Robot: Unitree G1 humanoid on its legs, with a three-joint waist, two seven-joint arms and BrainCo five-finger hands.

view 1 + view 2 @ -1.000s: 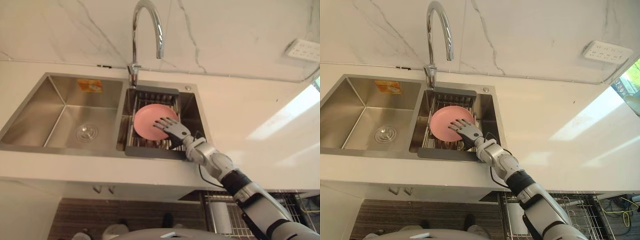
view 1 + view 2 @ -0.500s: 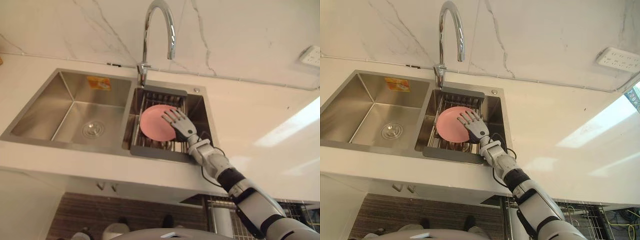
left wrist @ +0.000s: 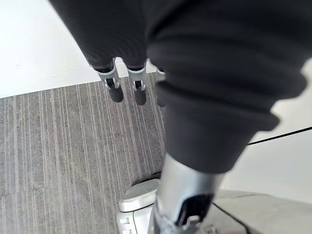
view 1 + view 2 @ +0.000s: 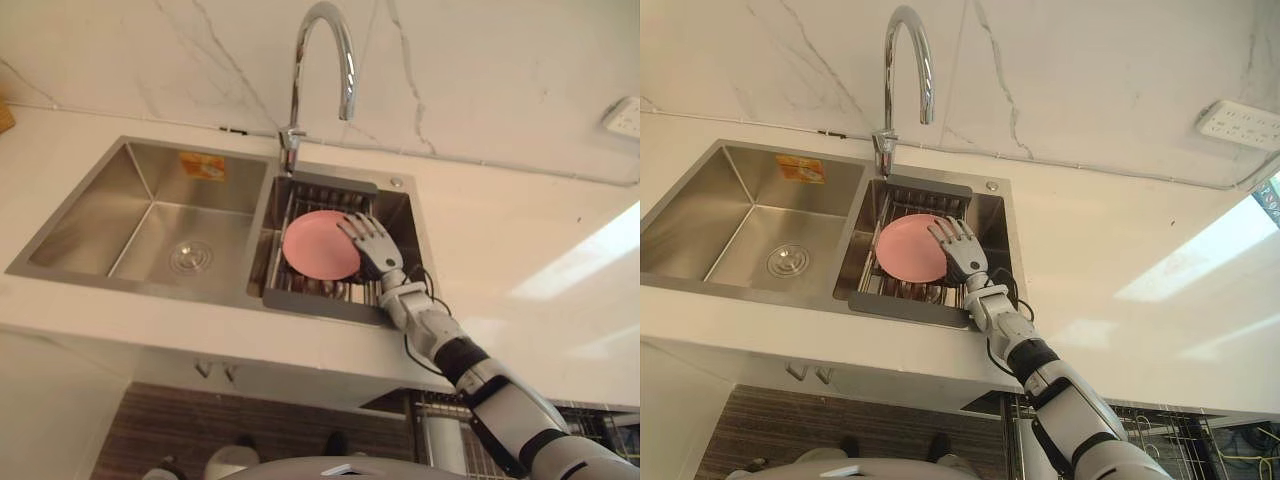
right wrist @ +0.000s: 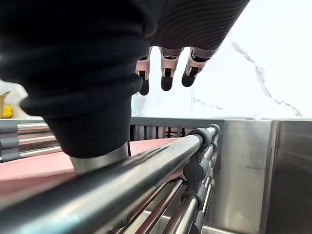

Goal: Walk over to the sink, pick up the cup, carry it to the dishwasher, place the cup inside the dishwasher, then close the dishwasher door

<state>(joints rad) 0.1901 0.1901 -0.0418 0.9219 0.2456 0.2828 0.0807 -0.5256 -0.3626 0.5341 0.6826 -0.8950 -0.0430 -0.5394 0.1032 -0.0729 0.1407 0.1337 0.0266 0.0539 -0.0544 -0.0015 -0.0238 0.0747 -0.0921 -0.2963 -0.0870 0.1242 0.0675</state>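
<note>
A pink round dish lies on the wire drain rack in the right basin of the steel sink; I cannot make out a cup. My right hand reaches into that basin from the front right. It is open, with its fingers spread at the dish's right edge. In the right wrist view the straight fingers point over the pink dish and the rack's rails. My left hand hangs over striped flooring with its fingers straight.
The left basin has a drain and a tall curved faucet stands behind the divider. White counter runs along the front and to the right. A wire dishwasher rack shows below the counter at lower right.
The camera has shifted, so the sink sits a little further right and higher. My right hand has slid from over the dish's middle to its right edge, fingers turned toward the wall.
</note>
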